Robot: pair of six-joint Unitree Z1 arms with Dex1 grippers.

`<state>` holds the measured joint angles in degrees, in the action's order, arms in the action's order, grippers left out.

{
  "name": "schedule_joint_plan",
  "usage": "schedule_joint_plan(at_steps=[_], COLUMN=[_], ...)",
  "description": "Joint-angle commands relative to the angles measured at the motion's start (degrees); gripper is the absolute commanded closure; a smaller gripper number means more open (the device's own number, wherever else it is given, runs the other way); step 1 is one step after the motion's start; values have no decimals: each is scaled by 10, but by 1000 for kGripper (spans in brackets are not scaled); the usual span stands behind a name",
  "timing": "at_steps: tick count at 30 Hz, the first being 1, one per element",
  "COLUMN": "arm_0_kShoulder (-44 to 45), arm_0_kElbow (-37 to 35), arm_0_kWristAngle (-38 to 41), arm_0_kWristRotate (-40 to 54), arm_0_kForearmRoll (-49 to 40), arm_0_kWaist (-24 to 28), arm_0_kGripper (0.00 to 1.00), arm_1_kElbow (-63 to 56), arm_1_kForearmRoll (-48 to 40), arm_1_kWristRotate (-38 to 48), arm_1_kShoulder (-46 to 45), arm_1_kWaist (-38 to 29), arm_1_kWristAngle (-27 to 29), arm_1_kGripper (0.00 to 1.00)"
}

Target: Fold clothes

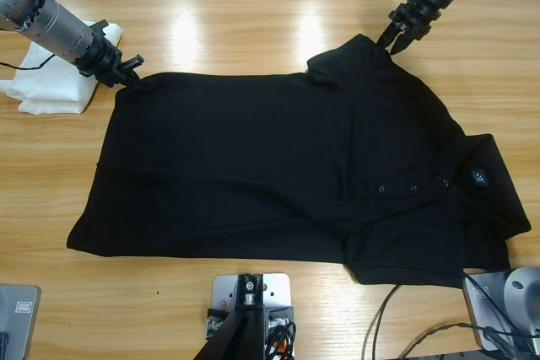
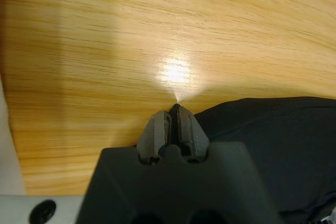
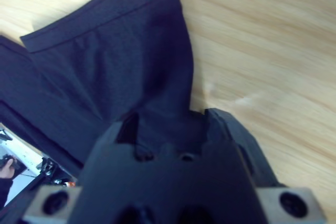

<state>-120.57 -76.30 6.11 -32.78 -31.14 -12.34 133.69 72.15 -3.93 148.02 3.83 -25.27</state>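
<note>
The clothes, a black polo shirt (image 1: 278, 166), lie spread flat across the table with the collar (image 1: 506, 191) and blue neck label toward the right. My left gripper (image 1: 133, 75) sits at the shirt's far left hem corner; in the left wrist view its jaws (image 2: 176, 111) are pressed together with a thin dark strip of cloth between them, and the shirt (image 2: 273, 145) spreads off to the right. My right gripper (image 1: 393, 44) is at the far sleeve. The right wrist view shows that gripper (image 3: 173, 116) open, with the sleeve (image 3: 121, 61) lying between its jaws.
A white folded garment (image 1: 51, 82) lies at the far left under the left arm, also showing as a pale edge (image 2: 4, 156). Bare wooden table (image 1: 253, 23) stretches behind the shirt. Cables (image 1: 396, 326) trail at the front right.
</note>
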Motion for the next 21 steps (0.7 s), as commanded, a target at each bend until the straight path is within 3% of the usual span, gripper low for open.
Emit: schedule_joint_plan(at_steps=[1,5,8,9,10,11,21], arm_0_kShoulder=[-20,-21,-21,-21,-20,-20,-15], arm_0_kElbow=[29,27,27,28,28,29,29], arm_0_kWristAngle=[-11,-11,-11,-11,-11,-11,-14], arm_0_kWristRotate=[-8,-8,-9,-9,-9,-9,-9], arm_0_kForearmRoll=[-10,-10,-10,-10,-10,-10,-10], arm_0_kWaist=[6,6,6,6,6,6,8], arm_0_kGripper=[1000,1000,1000,1000,1000,1000,1000], arm_1_kElbow=[-4,-4,-4,-3,-2,-1,13], arm_1_kForearmRoll=[7,10,12,11,11,11,18], arm_1_kWristRotate=[-10,-10,-10,-10,-11,-11,-19], arm_1_kShoulder=[41,41,42,43,46,48,59], arm_1_kWaist=[-16,-22,-26,-27,-27,-27,-27], arm_1_kWristAngle=[-9,-8,-9,-9,-10,-11,6], arm_1_kGripper=[479,486,576,672,866,995,1000])
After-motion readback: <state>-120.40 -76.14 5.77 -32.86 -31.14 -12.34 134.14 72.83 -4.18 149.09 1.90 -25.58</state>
